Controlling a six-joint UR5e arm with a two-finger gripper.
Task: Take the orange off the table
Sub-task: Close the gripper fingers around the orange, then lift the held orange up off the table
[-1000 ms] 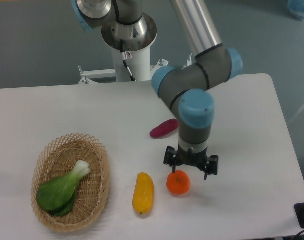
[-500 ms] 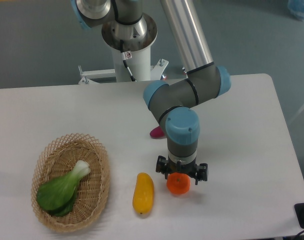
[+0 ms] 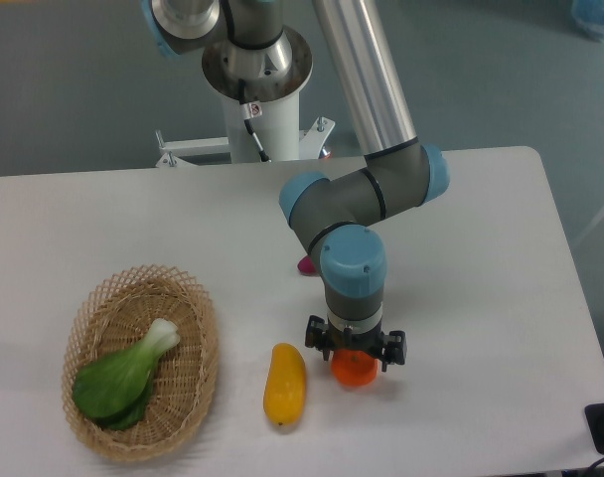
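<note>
Hovering gripper (image 3: 355, 350) directly above orange (image 3: 355, 370), jaws spread wide and straddling the fruit on both sides, not yet gripping. Orange resting on tabletop (image 3: 481, 258), just right of mango (image 3: 284, 384).

One orange (image 3: 354, 370), one mango (image 3: 284, 384), one bok choy (image 3: 123, 377), one basket (image 3: 197, 328), one sweet potato (image 3: 305, 264).

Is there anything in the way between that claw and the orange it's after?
Nothing visible. The gripper sits right over the orange, its fingers on either side. The mango lies apart to one side, and the basket is farther off on the table.
</note>
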